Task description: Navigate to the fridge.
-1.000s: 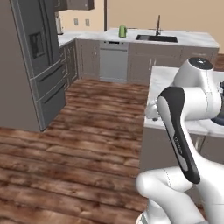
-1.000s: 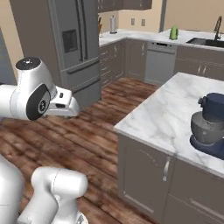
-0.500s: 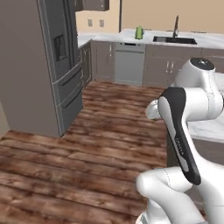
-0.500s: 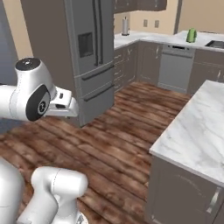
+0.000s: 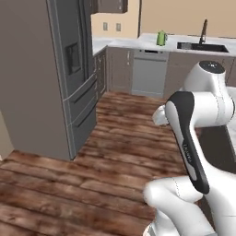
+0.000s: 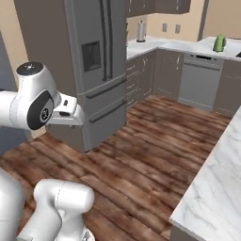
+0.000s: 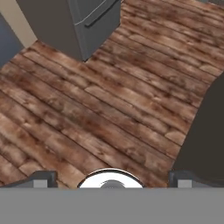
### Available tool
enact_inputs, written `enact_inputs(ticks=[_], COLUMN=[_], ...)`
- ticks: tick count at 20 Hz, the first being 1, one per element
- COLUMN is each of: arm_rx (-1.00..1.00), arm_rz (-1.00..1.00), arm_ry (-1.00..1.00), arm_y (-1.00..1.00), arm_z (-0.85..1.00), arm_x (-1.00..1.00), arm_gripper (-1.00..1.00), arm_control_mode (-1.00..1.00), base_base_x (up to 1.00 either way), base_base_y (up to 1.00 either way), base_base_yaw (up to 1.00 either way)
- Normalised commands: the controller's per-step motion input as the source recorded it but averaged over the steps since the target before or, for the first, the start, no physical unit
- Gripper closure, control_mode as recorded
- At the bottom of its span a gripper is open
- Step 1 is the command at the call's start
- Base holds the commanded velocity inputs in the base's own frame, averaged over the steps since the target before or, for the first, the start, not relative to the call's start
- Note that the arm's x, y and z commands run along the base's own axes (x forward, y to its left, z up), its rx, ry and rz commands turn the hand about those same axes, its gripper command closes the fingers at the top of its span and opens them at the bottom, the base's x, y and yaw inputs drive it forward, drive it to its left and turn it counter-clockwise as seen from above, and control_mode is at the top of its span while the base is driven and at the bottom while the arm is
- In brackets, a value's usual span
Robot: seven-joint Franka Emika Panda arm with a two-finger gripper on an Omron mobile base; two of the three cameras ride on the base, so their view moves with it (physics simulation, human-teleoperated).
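One fridge (image 5: 69,73) fills the left base view's upper left: two long dark vertical handles, one dispenser panel, two drawers. Two fingers (image 7: 41,178) stand spread over the wood floor (image 7: 113,100).

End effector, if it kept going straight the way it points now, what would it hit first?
Most likely the wooden floor, a little short of the fridge corner; nothing else lies in between, though depth is hard to judge.

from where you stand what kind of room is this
A home kitchen, rendered rather than real: a tall grey fridge stands on a wood floor, with a dishwasher under a pale counter and a sink with a tap.
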Motion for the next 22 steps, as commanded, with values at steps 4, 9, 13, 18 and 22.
enact_inputs(ticks=[4, 9, 13, 18, 22], arm_rx=[0.0, 0.0, 0.0, 0.0, 0.0], arm_rz=[0.0, 0.0, 0.0, 0.0, 0.0], arm_ry=[0.0, 0.0, 0.0, 0.0, 0.0], arm_y=[0.0, 0.0, 0.0, 0.0, 0.0], arm_z=[0.0, 0.0, 0.0, 0.0, 0.0], arm_x=[0.0, 0.0, 0.0, 0.0, 0.0], arm_gripper=[-1.0, -1.0, -1.0, -1.0, -1.0], arm_control_mode=[1.0, 1.0, 1.0, 1.0, 1.0], base_base_x=[1.0, 1.0, 1.0, 1.0, 1.0], base_base_y=[0.0, 0.0, 0.0, -0.01, -0.33], base_base_yaw=[0.09, 0.18, 0.22, 0.29, 0.42])
